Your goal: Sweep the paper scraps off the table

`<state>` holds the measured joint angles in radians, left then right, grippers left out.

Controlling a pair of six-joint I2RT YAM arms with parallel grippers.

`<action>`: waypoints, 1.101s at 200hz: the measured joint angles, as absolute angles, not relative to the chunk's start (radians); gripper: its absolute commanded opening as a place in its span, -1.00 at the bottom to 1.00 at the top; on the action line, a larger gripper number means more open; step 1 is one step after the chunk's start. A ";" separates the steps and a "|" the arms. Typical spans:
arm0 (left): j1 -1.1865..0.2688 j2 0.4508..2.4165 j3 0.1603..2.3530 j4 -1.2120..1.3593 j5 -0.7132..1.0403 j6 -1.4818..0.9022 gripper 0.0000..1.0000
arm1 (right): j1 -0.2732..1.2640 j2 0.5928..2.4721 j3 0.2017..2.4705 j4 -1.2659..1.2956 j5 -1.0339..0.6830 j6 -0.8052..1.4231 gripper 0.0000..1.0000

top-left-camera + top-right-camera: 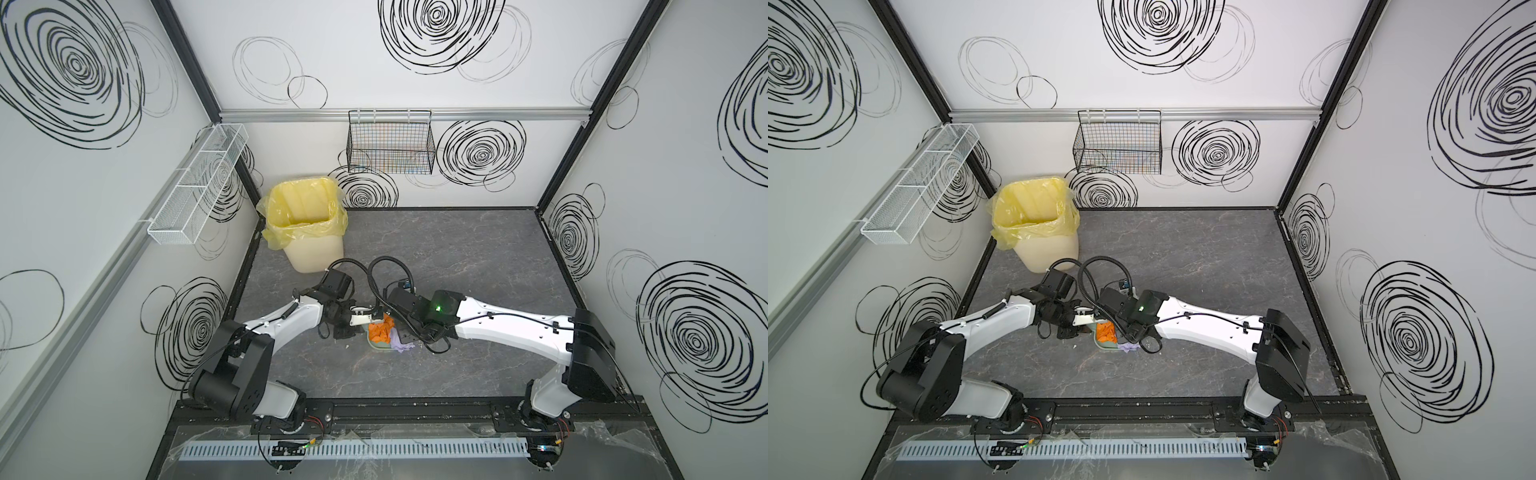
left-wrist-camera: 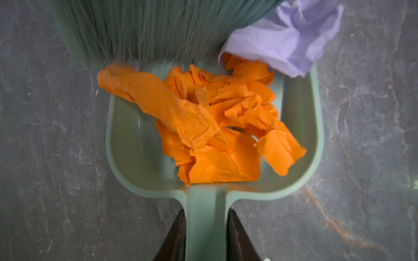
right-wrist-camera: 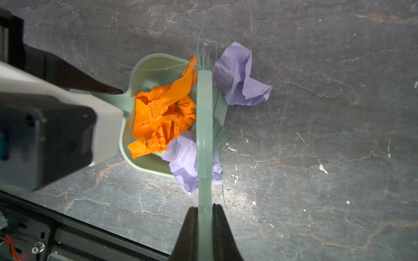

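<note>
Where the left arm (image 1: 286, 318) and right arm (image 1: 498, 328) meet over the middle in both top views, they hide both grippers' tips, leaving only a sliver of the dustpan (image 1: 379, 347) and some paper scraps (image 1: 380, 330) showing. Up close, the left gripper (image 2: 206, 228) has its fingers (image 2: 176, 232), cut off by the frame edge, clamped on the dustpan's handle; orange scraps (image 2: 203, 126) fill the pan just ahead of them. The right gripper (image 3: 204, 214) pinches the brush (image 3: 204, 117) handle tight between both fingers. Ahead of those fingers, one lavender scrap (image 3: 239, 76) lies on the table (image 3: 339, 158) beyond the brush, another against the bristles at the pan's mouth.
</note>
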<state>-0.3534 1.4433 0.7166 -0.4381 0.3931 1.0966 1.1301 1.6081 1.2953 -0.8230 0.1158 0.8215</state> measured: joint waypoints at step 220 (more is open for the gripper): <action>-0.307 1.462 0.722 -0.414 0.414 1.092 -1.00 | 0.871 1.653 1.303 -0.811 0.414 0.598 -1.00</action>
